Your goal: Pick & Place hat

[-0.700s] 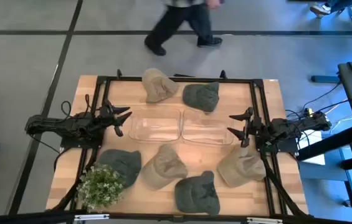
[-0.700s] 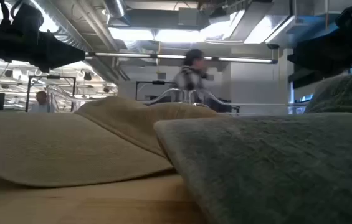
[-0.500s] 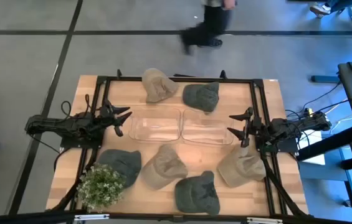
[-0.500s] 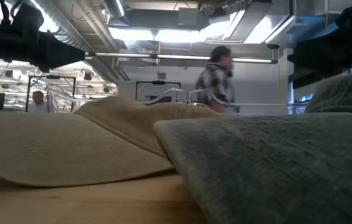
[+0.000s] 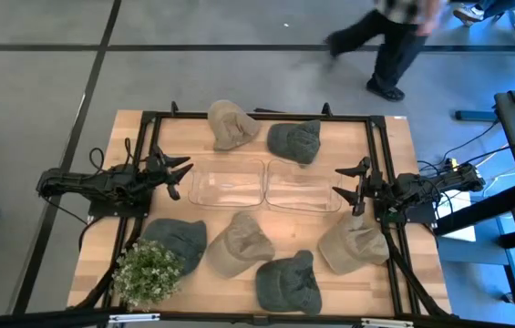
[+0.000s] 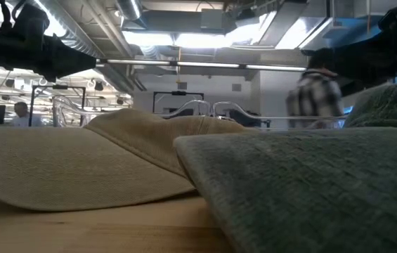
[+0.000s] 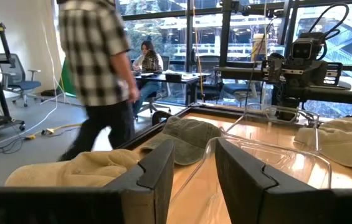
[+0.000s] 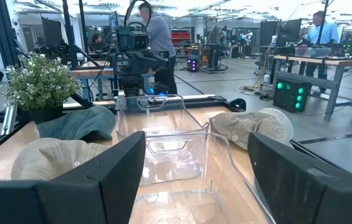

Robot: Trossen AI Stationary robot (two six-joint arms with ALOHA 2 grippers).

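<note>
Six caps lie flat on the wooden table. Two sit near the far edge: a tan cap (image 5: 234, 125) and a dark green cap (image 5: 295, 141). Along the near side lie a dark green cap (image 5: 177, 241), a tan cap (image 5: 239, 243), another dark green cap (image 5: 289, 282) and a tan cap (image 5: 353, 244). My left gripper (image 5: 177, 176) hovers open at the left end of the clear bins, my right gripper (image 5: 348, 185) open at their right end. Neither touches a cap. The left wrist view looks past the left gripper (image 7: 194, 158) at a clear bin (image 7: 269, 155).
Two clear plastic bins (image 5: 228, 185) (image 5: 303, 189) stand side by side in the table's middle, between the grippers. A potted plant (image 5: 148, 271) stands at the near left corner. A black frame (image 5: 257, 117) borders the table. A person (image 5: 394, 36) walks on the floor beyond the far edge.
Both arms and all caps have kept still. The person beyond the far edge has walked from the table's middle toward its right.
</note>
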